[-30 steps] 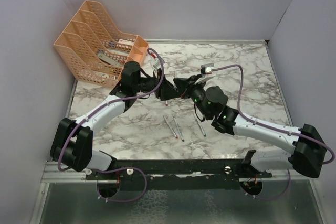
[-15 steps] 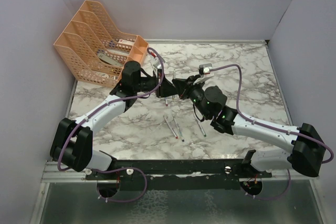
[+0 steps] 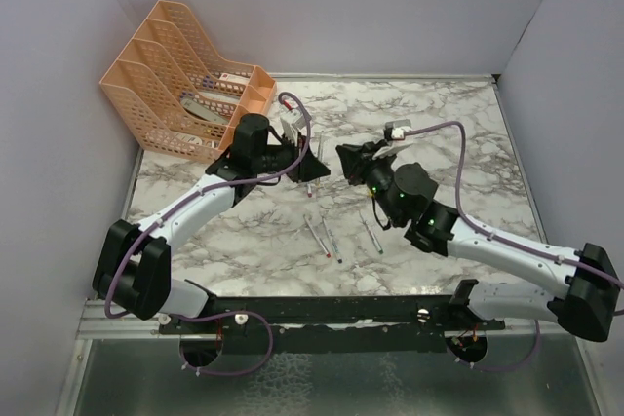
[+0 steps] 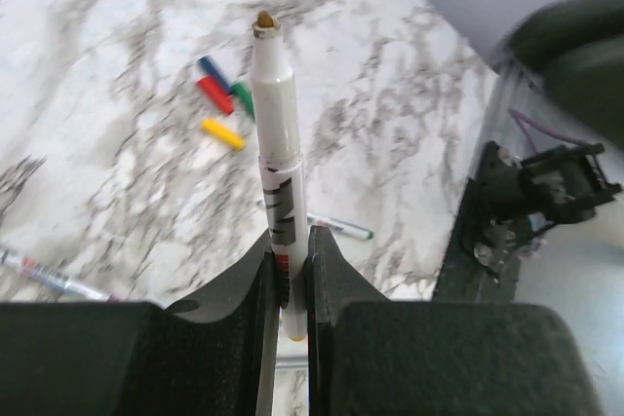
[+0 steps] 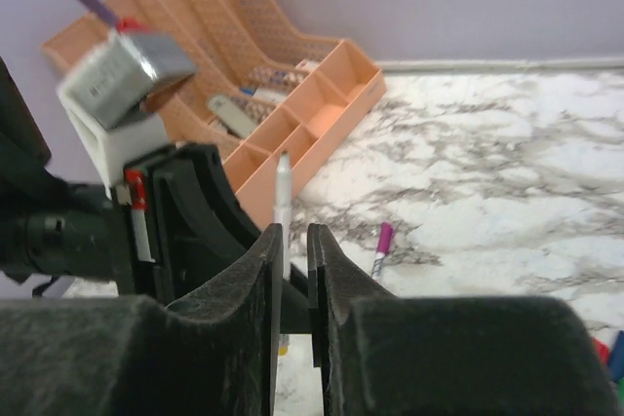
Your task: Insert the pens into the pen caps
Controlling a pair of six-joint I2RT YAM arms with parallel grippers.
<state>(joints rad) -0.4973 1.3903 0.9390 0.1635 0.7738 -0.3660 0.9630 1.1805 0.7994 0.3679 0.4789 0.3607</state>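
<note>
Presently: left claw holds a bare pen, four caps loose on the marble

**Left gripper**: jaws clamped on the lower barrel of a white pen. The brownish-orange nib is uncapped and points away from the claw. I judge the low grip is chosen so that the nib end stands free for a cap to slide on. The pen is held off the marble table, mid-table, just right of the orange desk trays.

**Right gripper**: faces the left one, near it but apart in the top view. The jaws are drawn to a narrow slot, and I cannot tell whether anything is pinched there. The held pen shows just past its fingertips, so the two claws look lined up for a mating move.

**Caps:** the yellow cap, red cap, green cap and blue cap lie in a tight cluster on the marble, none on a pen. A purple cap already sits on a pen lying flat. Judged progress is one of five.

**Loose pens**: three lie roughly parallel on the near side of both claws, within either arm's reach.

**Next, as judged:** a cap must be brought to the nib. Yellow seems the likeliest match, but the nib colour is uncertain. The caps are tiny, so a slight misalignment could jam or drop one.
</note>
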